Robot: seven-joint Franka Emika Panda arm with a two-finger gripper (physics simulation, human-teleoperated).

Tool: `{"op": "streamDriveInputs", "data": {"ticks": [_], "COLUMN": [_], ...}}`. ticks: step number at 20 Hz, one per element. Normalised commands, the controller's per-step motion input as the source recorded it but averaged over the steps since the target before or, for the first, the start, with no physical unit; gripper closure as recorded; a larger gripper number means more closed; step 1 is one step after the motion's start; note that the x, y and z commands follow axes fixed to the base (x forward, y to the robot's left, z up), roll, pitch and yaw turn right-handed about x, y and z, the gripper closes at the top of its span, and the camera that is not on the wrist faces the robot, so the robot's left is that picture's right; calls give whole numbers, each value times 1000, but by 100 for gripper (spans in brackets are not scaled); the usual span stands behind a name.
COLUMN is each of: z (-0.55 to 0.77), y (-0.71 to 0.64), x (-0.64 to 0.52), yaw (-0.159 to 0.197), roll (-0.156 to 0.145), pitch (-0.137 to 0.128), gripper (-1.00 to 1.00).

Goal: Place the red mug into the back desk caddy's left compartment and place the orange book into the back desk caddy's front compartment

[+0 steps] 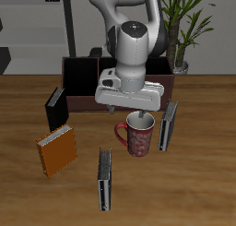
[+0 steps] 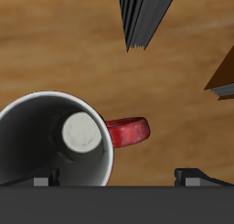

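One red mug (image 1: 137,136) sits upright on the table right under the claw (image 1: 138,111), a bit off-centre toward one finger, and the fingers look spread open, gripping nothing yet.

My surface (image 1: 28,193) looks like matt brown wood grain. The red mug (image 1: 138,137) seems glazed ceramic, speckled outside, pale smooth inside. The orange book (image 1: 58,151) shows a plain matt cover.
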Motion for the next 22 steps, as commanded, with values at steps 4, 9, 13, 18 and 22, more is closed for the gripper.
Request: {"op": "streamDriveInputs", "data": {"ticks": [4,9,13,18,22], "z": [-228,-179,-202,-13,169], "y": [68,19,69,65,-7], "x": [-92,-49,-31,-81,-65], "yaw": [-23,-35,-65,-35,-28], "roll": [28,21,44,36,21], "pitch": [38,53,77,21,-16], "gripper": [-100,-100,-100,100,100]}}
